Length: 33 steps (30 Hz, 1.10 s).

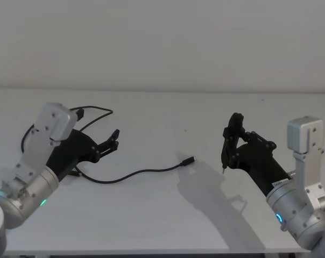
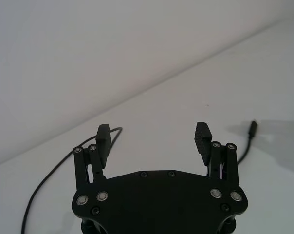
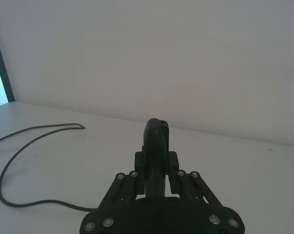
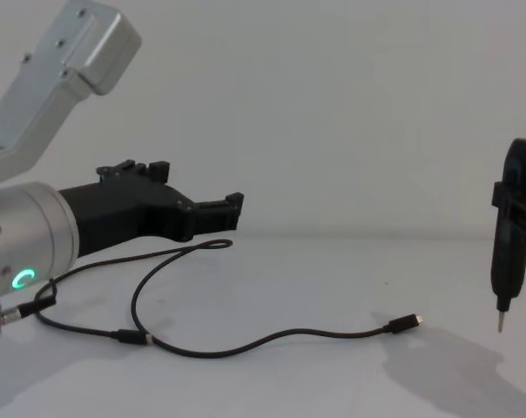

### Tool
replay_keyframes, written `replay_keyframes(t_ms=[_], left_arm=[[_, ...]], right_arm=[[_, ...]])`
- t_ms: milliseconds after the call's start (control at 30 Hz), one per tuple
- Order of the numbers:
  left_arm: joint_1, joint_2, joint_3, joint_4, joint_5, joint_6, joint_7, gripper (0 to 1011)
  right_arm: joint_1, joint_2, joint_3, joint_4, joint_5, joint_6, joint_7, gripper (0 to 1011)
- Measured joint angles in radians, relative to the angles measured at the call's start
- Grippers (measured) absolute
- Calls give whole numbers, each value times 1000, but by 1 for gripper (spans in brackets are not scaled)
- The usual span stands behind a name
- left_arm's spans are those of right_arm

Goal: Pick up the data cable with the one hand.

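Pick not begun yet: L gripper [image 1: 114, 138] spread open, empty, hovering mid-left of head view above looped end of data cable [image 1: 146, 172], which lies flat on table [image 1: 162, 226], plug [image 1: 190, 159] at centre; R gripper [image 1: 225, 156] clenched, parked mid-right; grasp + lift still to do.

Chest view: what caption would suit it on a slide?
Left tool, open, hovers above the looping black data cable on the white table; right tool hangs upright, apart.

No word, label, brand, number or sign can be read anywhere, whether on the data cable [image 1: 146, 172], the left gripper [image 1: 115, 138], the right gripper [image 3: 156, 129] or the table [image 1: 162, 220].
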Motion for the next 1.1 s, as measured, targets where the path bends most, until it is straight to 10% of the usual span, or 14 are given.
replay_keyframes(t_ms=[600,1100], left_arm=[[-166,88,49,92,-55,82,-327,1002],[-338,70,144,276,-43,74,-542,1001]], right_arm=[[0,0,0,0,0,0,0,274],[0,0,0,0,0,0,0,274]])
